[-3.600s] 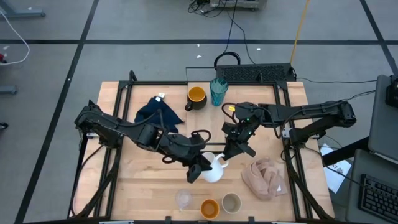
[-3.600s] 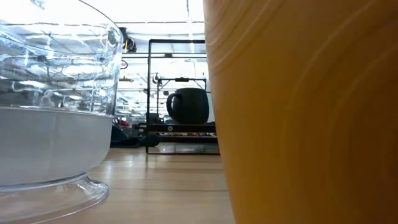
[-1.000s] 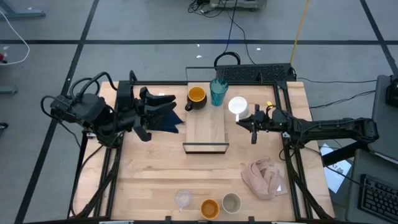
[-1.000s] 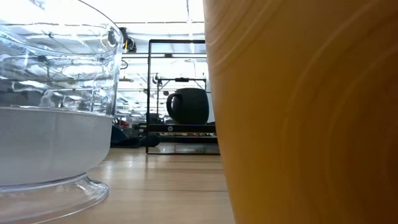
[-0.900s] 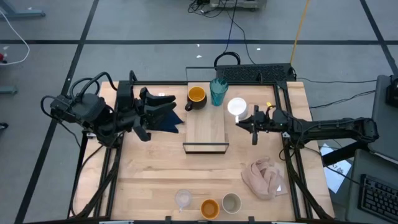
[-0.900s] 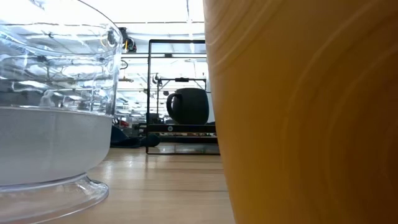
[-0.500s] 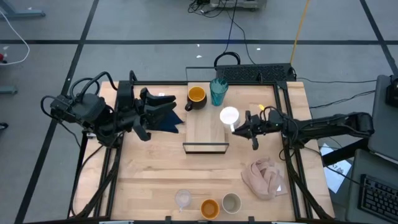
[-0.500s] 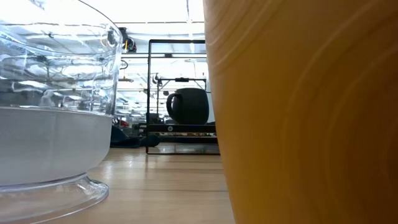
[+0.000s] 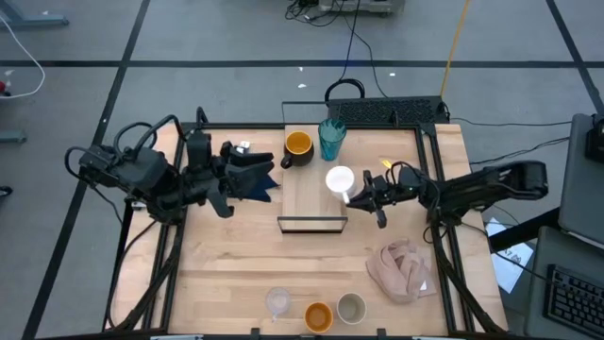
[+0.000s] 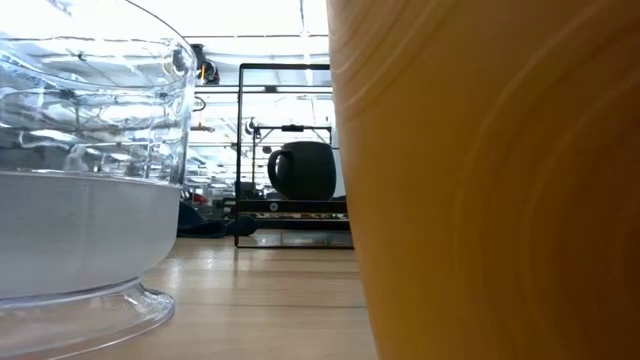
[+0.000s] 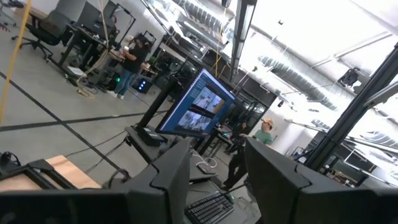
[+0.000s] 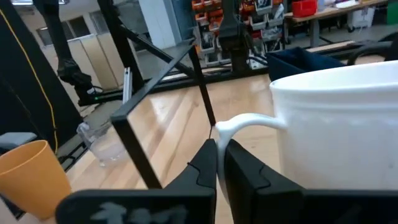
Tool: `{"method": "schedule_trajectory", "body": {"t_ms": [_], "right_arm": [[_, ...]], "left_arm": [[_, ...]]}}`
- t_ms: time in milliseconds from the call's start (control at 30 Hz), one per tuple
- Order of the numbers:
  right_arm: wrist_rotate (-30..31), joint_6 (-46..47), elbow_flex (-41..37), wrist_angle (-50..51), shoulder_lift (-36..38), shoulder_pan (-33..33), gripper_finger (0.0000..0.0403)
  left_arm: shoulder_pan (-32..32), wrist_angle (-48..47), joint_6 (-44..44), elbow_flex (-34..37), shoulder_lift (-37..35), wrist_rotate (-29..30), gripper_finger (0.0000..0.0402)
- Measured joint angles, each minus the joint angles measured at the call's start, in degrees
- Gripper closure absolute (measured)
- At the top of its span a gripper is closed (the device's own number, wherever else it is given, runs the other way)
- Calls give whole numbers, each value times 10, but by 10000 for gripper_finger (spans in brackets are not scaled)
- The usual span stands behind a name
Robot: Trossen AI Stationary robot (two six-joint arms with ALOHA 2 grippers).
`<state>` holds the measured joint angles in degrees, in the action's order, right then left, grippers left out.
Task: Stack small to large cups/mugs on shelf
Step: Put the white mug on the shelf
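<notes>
Writing: none legible; white mug (image 9: 339, 179) plain.

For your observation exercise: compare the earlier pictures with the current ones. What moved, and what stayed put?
The right gripper, shut on the white mug by its handle, carried it from beside the shelf to over its right edge. The left gripper moved up and back toward the navy cloth; other cups unmoved.

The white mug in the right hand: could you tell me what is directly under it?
In the high view the white mug, held by its handle in the right hand, hangs over the shelf's right edge. The mug covers the patch of board directly beneath it.
</notes>
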<state>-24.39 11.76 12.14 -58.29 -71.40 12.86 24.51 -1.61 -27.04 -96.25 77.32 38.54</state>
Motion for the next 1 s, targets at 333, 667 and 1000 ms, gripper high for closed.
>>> {"method": "schedule_trajectory", "body": {"t_ms": [333, 667, 1000], "right_arm": [[-57, 25, 0, -98, -95, 37, 399], [-122, 26, 6, -135, -144, 78, 399], [-207, 11, 47, -118, -157, 117, 399]], "left_arm": [[0, 1, -16, 0, 4, -9, 247], [0, 0, -12, 0, 4, -10, 247], [0, -22, -30, 0, 4, -10, 247]]}}
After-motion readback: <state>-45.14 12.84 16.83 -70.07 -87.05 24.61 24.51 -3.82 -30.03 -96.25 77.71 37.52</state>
